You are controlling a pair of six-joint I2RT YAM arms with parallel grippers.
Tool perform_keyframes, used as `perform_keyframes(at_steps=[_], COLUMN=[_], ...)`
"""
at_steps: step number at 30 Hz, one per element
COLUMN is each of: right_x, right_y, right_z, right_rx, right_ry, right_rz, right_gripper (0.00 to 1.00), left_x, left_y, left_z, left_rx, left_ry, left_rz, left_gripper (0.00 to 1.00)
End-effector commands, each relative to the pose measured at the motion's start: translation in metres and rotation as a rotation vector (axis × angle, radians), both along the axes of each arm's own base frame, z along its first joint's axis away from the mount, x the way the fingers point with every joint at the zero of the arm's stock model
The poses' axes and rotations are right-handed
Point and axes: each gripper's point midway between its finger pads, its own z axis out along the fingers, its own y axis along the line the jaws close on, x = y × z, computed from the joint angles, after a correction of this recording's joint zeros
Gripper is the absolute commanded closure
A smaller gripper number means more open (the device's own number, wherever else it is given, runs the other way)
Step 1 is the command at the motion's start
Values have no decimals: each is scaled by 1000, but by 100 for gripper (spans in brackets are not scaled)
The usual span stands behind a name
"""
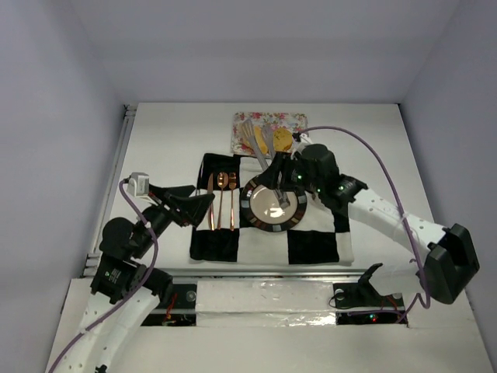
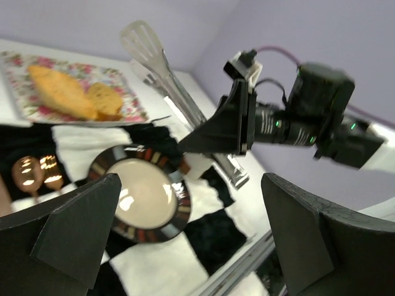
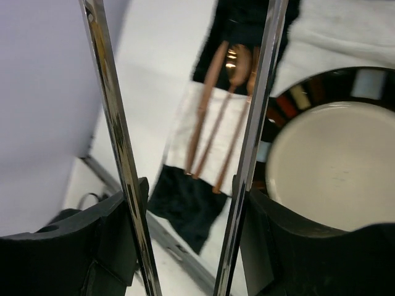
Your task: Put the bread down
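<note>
Left gripper (image 2: 190, 185): nearest the lens in its own wrist view. We see its two dark fingers (image 2: 74, 225) spread wide, with nothing between them. From above, we find it at the left edge of the mat (image 1: 311, 247), just beside the cutlery (image 1: 221, 198).

Right gripper (image 3: 185, 216): we see it pinching the tongs (image 3: 256, 123), one steel arm lying against the inner face of each finger. In the top view it sits over the far rim of the plate (image 1: 252, 214).

Tongs: the two arms stand apart. From above, their tips reach over the left part of the tray (image 1: 295, 118), just beside the wedge (image 1: 264, 140). In the left wrist view the slotted upper tip looks raised above the tray. We cannot tell whether the lower tip touches the bread.

Bread: both pieces lie on the tray, side by side and close together. The pale yellow-orange wedge is on the left and the browner chunk (image 1: 283, 140) is on the right.

Tray: floral and rectangular, at the far side of the worktop (image 1: 171, 132), just beyond the mat.

Plate: round, with a cream centre and a dark rim of coloured blocks. It rests on the mat, between the tray and the arm bases.

Cutlery: we count three copper pieces laid parallel on the mat, left of the plate and apart from it.

Mat: black and white checks, flat on the white worktop.
</note>
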Motion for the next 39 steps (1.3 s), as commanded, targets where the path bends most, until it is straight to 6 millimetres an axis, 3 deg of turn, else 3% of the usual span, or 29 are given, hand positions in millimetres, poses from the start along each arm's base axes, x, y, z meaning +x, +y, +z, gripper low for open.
perform_keyframes(at_steps=[1, 4, 11, 12, 19, 29, 36, 39], right_x=[8, 27, 78, 88, 123, 151, 148, 145], right_y=[-8, -12, -32, -32, -37, -33, -28, -25], right_z=[-16, -29, -59, -50, -65, -96, -116, -115], right_rx=[-162, -234, -314, -309, -327, -381, -369, -346], right_ry=[27, 70, 168, 146, 206, 251, 291, 284], right_rz=[87, 104, 109, 106, 121, 137, 176, 186], right_gripper=[38, 38, 38, 37, 37, 37, 39, 49], left_x=[0, -1, -7, -9, -11, -15, -14, -13], left_y=[13, 14, 23, 23, 20, 20, 20, 19], left_z=[-23, -36, -25, -24, -22, -18, -20, -21], left_rx=[92, 96, 63, 59, 65, 57, 61, 64], left_ry=[16, 33, -29, -36, -54, -80, -71, -66], left_rz=[64, 63, 101, 95, 73, 66, 69, 69], left_gripper=[1, 1, 1, 1, 1, 2, 2, 3])
